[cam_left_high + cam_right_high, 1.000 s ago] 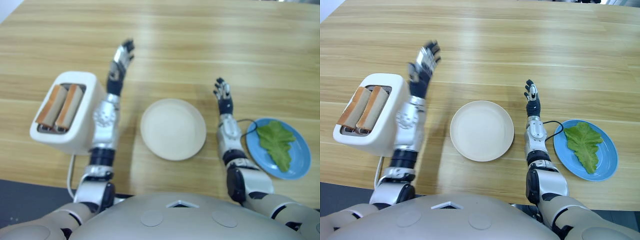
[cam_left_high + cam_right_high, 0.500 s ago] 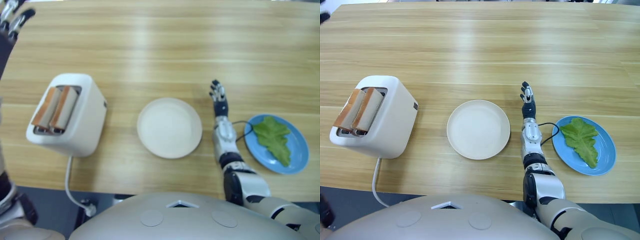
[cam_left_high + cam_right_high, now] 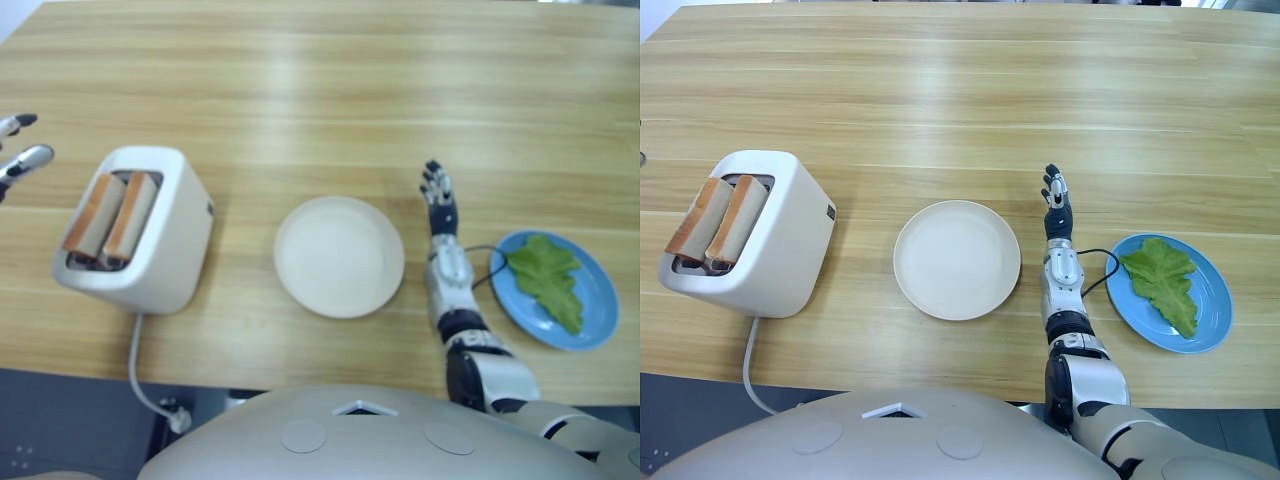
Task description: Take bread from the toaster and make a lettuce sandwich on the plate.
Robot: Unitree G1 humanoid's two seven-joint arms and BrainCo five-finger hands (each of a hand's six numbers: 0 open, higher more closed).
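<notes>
Brown-crusted bread slices [image 3: 112, 213] sit in the toaster [image 3: 170, 255], frame left; left hand [image 3: 20, 152] and right hand [image 3: 438, 192] both show fingers outstretched, empty (a glancing reach could shove the toaster).

No lettering can be read; the small dark mark [image 3: 830, 212] on the toaster [image 3: 780, 262] is illegible.

Wooden desk [image 3: 960, 90], holding:
- White toaster [image 3: 775, 250], left, two bread slices [image 3: 718, 222] upright in its slots; cord [image 3: 747, 365] trailing off the near edge.
- Cream plate [image 3: 957, 260], centre.
- Right hand [image 3: 1055, 196], fingers straight, between the two plates.
- Blue plate [image 3: 1128, 303], right, carrying a lettuce leaf [image 3: 1165, 282].
</notes>
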